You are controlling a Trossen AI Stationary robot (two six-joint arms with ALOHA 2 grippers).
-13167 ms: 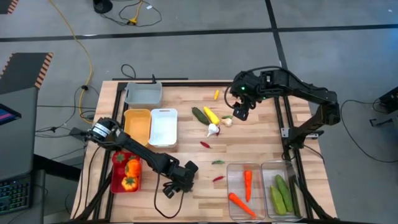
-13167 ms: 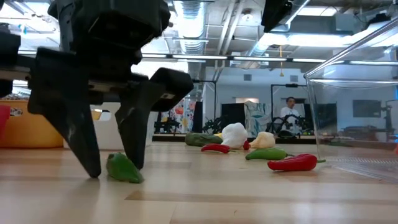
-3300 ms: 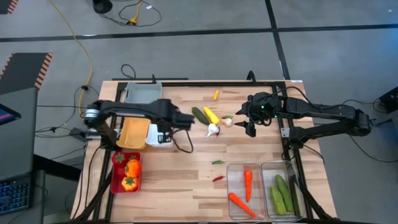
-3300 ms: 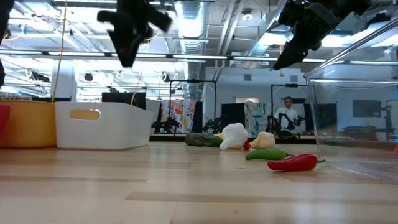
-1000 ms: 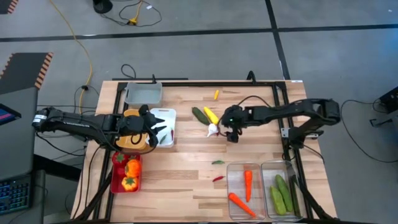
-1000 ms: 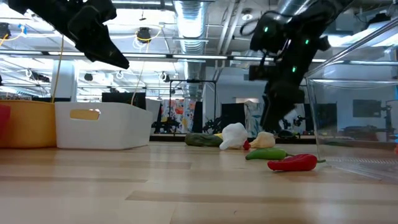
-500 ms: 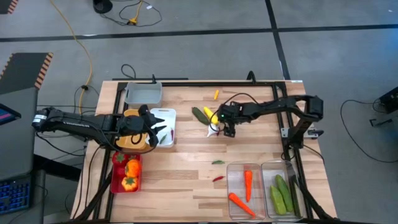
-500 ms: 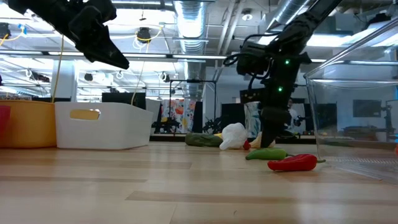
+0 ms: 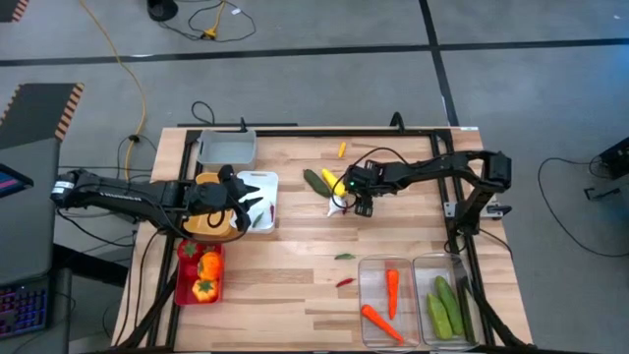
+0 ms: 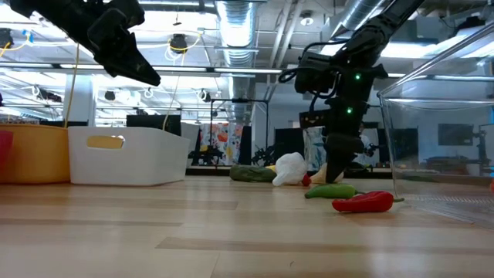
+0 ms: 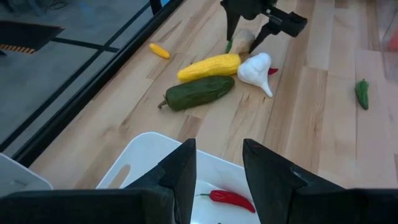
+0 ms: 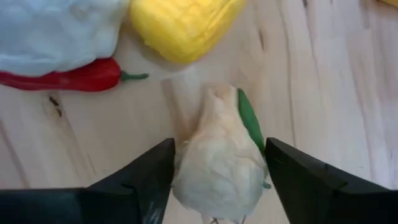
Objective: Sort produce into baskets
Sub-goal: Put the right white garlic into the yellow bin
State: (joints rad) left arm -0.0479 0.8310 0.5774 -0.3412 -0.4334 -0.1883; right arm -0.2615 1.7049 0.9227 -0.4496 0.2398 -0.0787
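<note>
Vs half a sec ago: almost no change. Right gripper [image 9: 362, 205] sits a hair lower over the small cream garlic [image 12: 217, 158]; left arm hasn't moved. Vs 1 s ago the right arm has lowered over the produce cluster.

Right gripper: fingers spread wide, one each side of the cream garlic, not visibly pinching it. Garlic's long axis runs fore-aft between the fingers, narrow end pointing away from the wrist. A green leaf/chili [image 12: 250, 121] lies against its side, same axis. Just ahead of the gripper: yellow corn piece [image 9: 333, 181], white garlic bulb [image 9: 337, 206] with its tip pointing at the worktop's near side, and a red chili [image 12: 68, 78] tucked under the bulb, stem toward the cream garlic. Dark green cucumber [image 9: 315, 181] lies just beyond the corn, parallel to it, both on a diagonal.

Left gripper [image 9: 240, 205]: hangs above the white basket [image 9: 258, 182], fingers apart w/ a narrow gap, holding nothing. Directly below it in the basket a red chili [image 11: 231, 199] lies flat, stem toward the gripper's left finger.

Farther from both grippers: green chili [image 9: 344, 257] and red chili [image 9: 345, 282] on bare worktop [image 9: 295, 295], toward the clear baskets; carrots [image 9: 391, 286] in one clear basket [image 9: 385, 265], long axis roughly front-back; cucumbers [image 9: 444, 303] in the other.
</note>
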